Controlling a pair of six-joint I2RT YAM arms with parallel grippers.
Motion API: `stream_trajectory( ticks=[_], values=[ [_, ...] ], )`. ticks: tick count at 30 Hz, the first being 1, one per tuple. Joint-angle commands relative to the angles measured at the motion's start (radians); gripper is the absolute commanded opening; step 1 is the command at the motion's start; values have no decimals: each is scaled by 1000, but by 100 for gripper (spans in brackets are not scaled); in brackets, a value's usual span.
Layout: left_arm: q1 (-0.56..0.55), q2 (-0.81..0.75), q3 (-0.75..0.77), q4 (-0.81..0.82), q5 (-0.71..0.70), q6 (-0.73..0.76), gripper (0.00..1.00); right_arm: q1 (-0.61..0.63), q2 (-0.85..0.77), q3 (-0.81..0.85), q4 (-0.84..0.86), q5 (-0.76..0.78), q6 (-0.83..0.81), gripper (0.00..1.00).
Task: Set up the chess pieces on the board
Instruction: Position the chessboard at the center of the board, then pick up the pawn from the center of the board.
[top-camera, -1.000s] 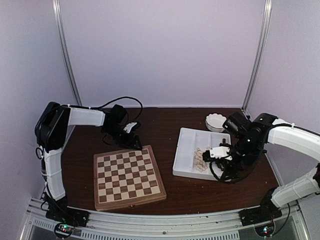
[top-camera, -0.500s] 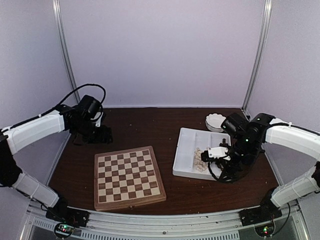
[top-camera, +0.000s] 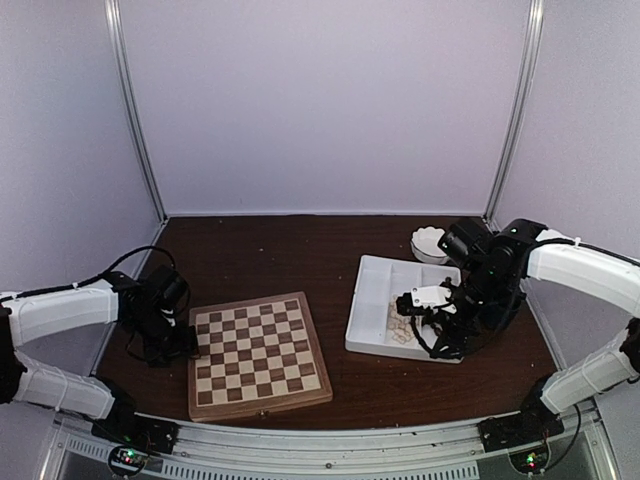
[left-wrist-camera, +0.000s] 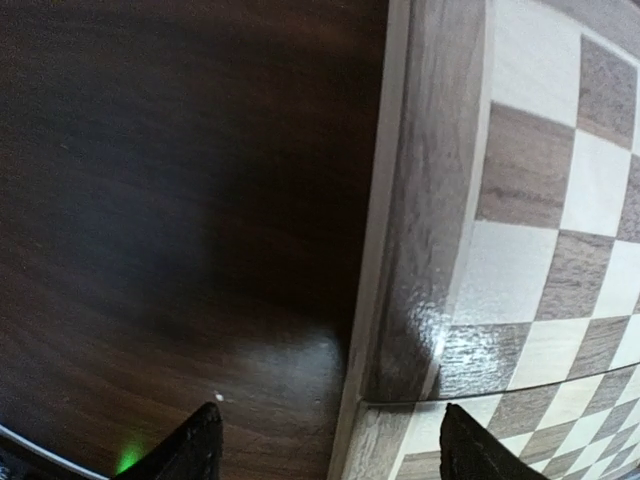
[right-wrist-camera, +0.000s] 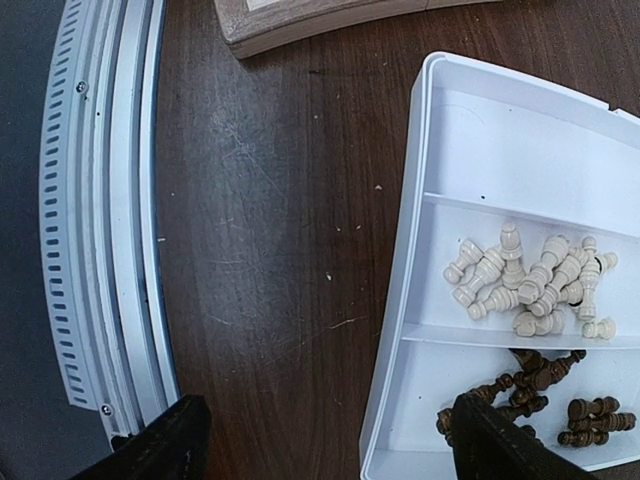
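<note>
Chess pieces are lying in the white tray at 3 o'clock from the board, just under the right gripper, which is hanging spread wide and empty, nearer than the spread left gripper.

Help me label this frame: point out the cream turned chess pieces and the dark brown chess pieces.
cream chess pieces (right-wrist-camera: 540, 275): right wrist view, a piece mid-heap.
dark brown chess pieces (right-wrist-camera: 535, 372): right wrist view, a piece in the cluster.
</note>
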Motion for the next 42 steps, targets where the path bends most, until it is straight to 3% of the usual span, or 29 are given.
stream_trajectory(
  ticks=[1,9,18,25,36,42],
  values=[
    [-1,31,-69,233,176,-49,74,7,9,13,-10,-20,17,87],
    [-17,119,-41,373,250,28,72,-22,7,8,23,-22,66,87],
    [-133,241,27,460,260,55,70,-260,99,65,52,-118,157,74],
    [-146,249,59,441,182,104,70,-280,125,62,114,-38,226,64],
    [-130,245,361,201,-121,460,77,-384,192,98,123,141,252,46],
    [-126,324,452,262,-90,428,75,-384,323,178,46,258,200,34]
  ],
)
